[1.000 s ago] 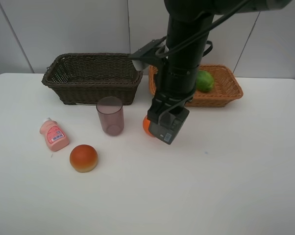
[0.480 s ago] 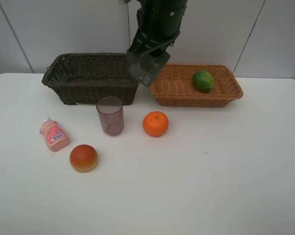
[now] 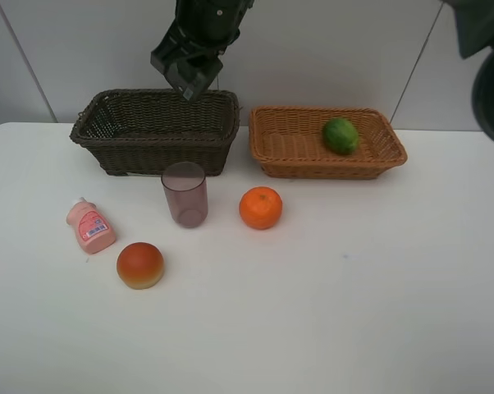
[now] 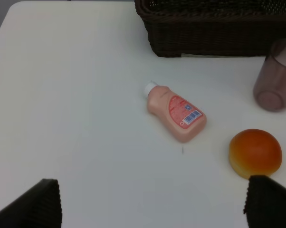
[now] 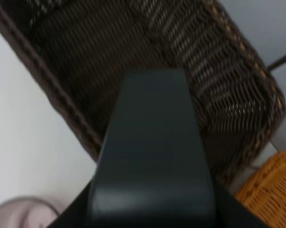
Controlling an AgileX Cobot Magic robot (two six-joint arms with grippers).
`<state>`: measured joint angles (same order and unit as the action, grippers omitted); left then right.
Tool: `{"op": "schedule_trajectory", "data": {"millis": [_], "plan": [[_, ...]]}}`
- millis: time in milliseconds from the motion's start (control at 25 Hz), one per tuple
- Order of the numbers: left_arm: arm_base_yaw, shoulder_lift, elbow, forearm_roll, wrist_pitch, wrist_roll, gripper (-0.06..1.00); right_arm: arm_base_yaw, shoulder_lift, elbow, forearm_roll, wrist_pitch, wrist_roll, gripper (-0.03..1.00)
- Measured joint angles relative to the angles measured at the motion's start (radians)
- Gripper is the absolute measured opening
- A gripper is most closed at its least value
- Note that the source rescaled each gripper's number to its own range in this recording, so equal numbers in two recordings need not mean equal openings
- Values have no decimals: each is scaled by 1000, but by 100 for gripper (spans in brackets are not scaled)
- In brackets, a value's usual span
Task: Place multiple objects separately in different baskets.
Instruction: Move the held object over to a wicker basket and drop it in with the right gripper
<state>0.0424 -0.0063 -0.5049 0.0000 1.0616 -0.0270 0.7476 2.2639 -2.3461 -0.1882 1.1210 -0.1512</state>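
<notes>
Swinging left and upward since a moment ago, when it hung in front of the gap between the two baskets, the right gripper (image 3: pixel 186 72) now hovers over the dark basket (image 3: pixel 155 153), toward its right end. Its own dark grey fingers fill the middle of the right wrist view with the basket's woven floor and far corner below them. The fingers are shut all the way, with nothing between them. Nothing else on the white table (image 3: pixel 354 295) has shifted. Farthest left lies the pink bottle (image 3: pixel 90 226), flat on its side with its white cap pointing toward the dark basket. Just to its right and nearer the front edge sits the bun (image 3: pixel 139 264), apart from the bottle. The left gripper (image 4: pixel 157 204) hovers over bare table near these two, its dark fingers (image 4: pixel 45 204) spread wide and holding nothing. Next comes the cup (image 3: pixel 185 194), upright, just in front of the dark basket. The orange (image 3: pixel 260 207) rests to the right of the cup, not touching it, in front of the gap between the baskets. The tan basket (image 3: pixel 329 171) stands beside the dark one against the wall, and the green fruit (image 3: pixel 340 135) lies inside it, toward its right rear.
</notes>
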Motion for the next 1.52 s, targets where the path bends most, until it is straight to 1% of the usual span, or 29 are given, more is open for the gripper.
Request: {"op": "schedule_trajectory", "data": {"millis": [160,360,720,960,1160,1320,1360,1400,1440,1480,1520], "plan": [[0,0,0,0,0,0,100,-26,49,-12,34,-121,25,0],[0,0,0,0,0,0,100,-62,101,-12,33,-193,28,0],[0,0,0,0,-1,0,100,-77,187,-12,47,-344,28,0],[0,0,0,0,-1,0,100,-112,245,-12,47,-374,28,0],[0,0,0,0,-1,0,100,-119,262,-12,52,-373,28,0],[0,0,0,0,-1,0,100,-121,262,-12,94,-375,28,0],[0,0,0,0,-1,0,100,-121,262,-12,105,-374,28,2],[0,0,0,0,-1,0,100,-121,262,-12,109,-374,28,9],[0,0,0,0,-1,0,100,-121,262,-12,112,-381,28,24],[0,0,0,0,-1,0,100,-121,262,-14,113,-388,28,42],[0,0,0,0,-1,0,100,-121,261,-16,113,-394,28,55]]}}
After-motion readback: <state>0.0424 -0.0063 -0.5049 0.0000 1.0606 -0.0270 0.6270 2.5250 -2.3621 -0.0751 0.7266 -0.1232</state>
